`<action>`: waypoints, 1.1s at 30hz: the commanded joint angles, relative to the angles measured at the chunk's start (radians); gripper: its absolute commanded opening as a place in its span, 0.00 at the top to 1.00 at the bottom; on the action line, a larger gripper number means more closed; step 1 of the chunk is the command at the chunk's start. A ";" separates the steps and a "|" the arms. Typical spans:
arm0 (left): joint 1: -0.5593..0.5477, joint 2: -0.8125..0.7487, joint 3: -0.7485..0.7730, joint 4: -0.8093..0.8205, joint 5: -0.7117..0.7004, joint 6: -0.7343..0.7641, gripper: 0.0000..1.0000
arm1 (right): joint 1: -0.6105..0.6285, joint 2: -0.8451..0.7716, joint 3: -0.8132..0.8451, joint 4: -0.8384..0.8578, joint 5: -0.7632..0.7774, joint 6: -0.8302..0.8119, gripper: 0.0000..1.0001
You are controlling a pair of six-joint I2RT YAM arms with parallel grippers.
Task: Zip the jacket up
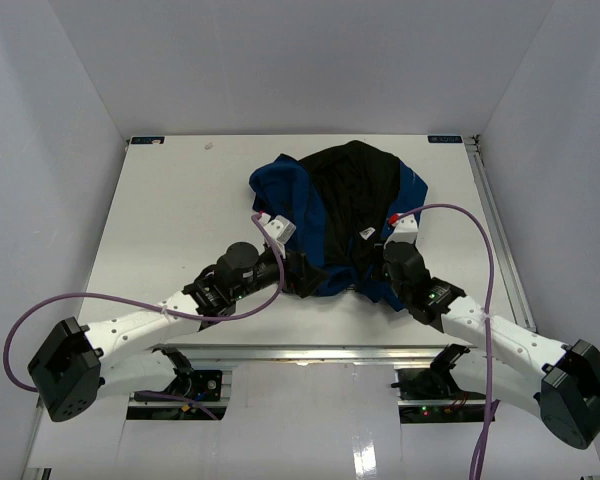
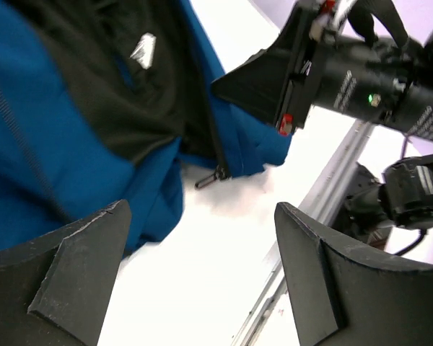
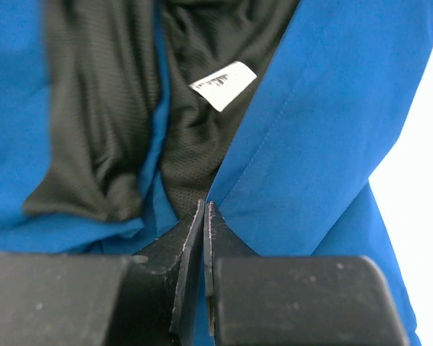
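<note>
The royal-blue jacket (image 1: 280,187) lies open on the table's far middle, its black lining (image 1: 348,185) up and a small white label (image 1: 366,232) showing. My left gripper (image 1: 302,272) is open and empty at the jacket's near left hem; in the left wrist view (image 2: 202,210) the dark zipper pull (image 2: 206,179) lies just beyond its fingertips (image 2: 115,216). My right gripper (image 1: 373,274) is shut on the jacket's right front edge (image 3: 303,130) near the hem, seen in the right wrist view (image 3: 204,209) below the label (image 3: 224,85).
A metal rail (image 1: 310,352) runs along the table's near edge, close behind both grippers; it also shows in the left wrist view (image 2: 325,189). Purple cables (image 1: 470,225) loop over the arms. White walls close in the table on three sides.
</note>
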 commanded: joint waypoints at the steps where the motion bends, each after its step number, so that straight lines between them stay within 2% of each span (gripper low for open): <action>1: 0.013 0.082 0.072 0.018 0.143 0.008 0.09 | -0.013 -0.138 -0.082 0.184 -0.191 -0.105 0.92; 6: 0.035 0.201 0.109 0.044 0.218 0.014 0.09 | -0.021 -0.268 -0.162 0.212 -0.271 -0.109 0.92; 11: 0.039 0.344 0.175 0.098 0.413 0.038 0.10 | -0.026 -0.365 -0.237 0.239 -0.323 -0.111 0.92; 16: 0.038 0.446 0.264 0.073 0.448 0.056 0.11 | -0.030 -0.461 -0.300 0.259 -0.362 -0.114 0.92; 23: 0.037 0.583 0.347 0.064 0.553 0.048 0.15 | -0.030 -0.477 -0.326 0.287 -0.401 -0.105 0.92; 27: 0.035 0.591 0.341 0.079 0.579 0.053 0.18 | -0.030 -0.482 -0.330 0.292 -0.412 -0.099 0.92; 29: 0.031 0.596 0.343 0.080 0.592 0.052 0.21 | -0.032 -0.490 -0.332 0.295 -0.416 -0.093 0.92; 33: 0.022 0.615 0.361 0.081 0.642 0.039 0.38 | -0.032 -0.493 -0.336 0.295 -0.419 -0.087 0.89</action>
